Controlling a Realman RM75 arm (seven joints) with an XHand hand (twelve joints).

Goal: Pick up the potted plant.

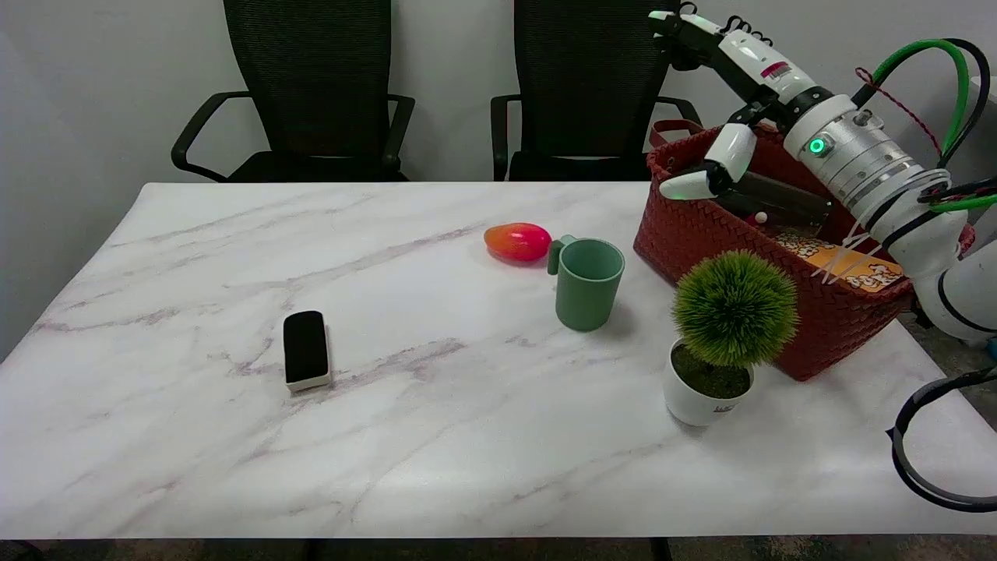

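Note:
The potted plant [720, 335] has a round green tuft in a small white pot and stands upright at the table's right, just in front of the red basket. My right hand [732, 93] is raised in the air above the basket's far left corner, well behind and above the plant. Its fingers are spread apart and hold nothing. The white forearm slants down from it to the picture's right edge.
A red woven basket [701, 234] with a snack packet and dark items stands at the right, touching distance behind the plant. A green mug [588, 282] and a red-orange mango [517, 241] sit mid-table. A black eraser block [305, 349] lies to the left. Two black chairs stand behind.

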